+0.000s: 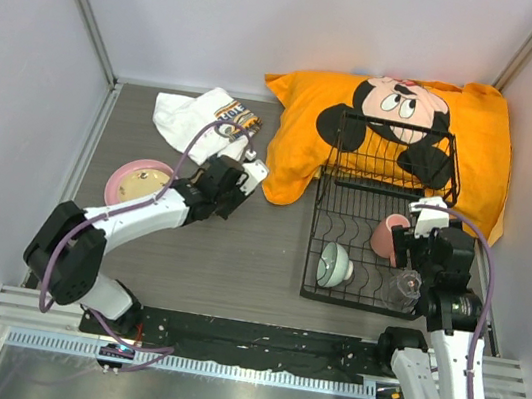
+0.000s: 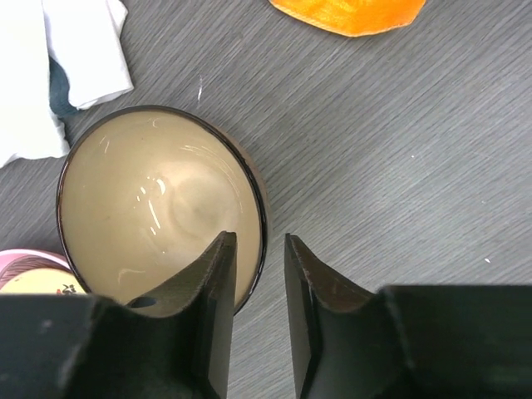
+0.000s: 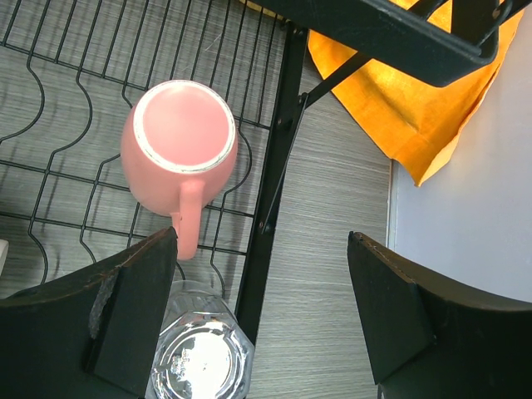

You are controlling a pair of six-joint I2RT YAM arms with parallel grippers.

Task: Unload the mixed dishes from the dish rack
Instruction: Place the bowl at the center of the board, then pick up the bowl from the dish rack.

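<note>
In the left wrist view a brown bowl [image 2: 158, 208] with a cream inside stands on the table. My left gripper [image 2: 259, 241] straddles its near-right rim, one finger inside and one outside, jaws slightly open and clear of the rim. From above, the left gripper [image 1: 234, 176] hides that bowl. A pink plate [image 1: 137, 182] with a tan dish in it lies to its left. The black dish rack [image 1: 313, 237] holds a pale green bowl [image 1: 335, 265], a pink mug [image 3: 179, 141] and a clear glass [image 3: 199, 353]. My right gripper [image 3: 262, 237] hangs wide open over the rack's right rim [image 3: 278, 158], holding nothing.
A white cloth [image 1: 203, 119] lies at the back left, close to the brown bowl. An orange Mickey Mouse pillow [image 1: 390, 118] lies under the rack's raised basket end. The right wall [image 3: 465, 233] is close beside the rack.
</note>
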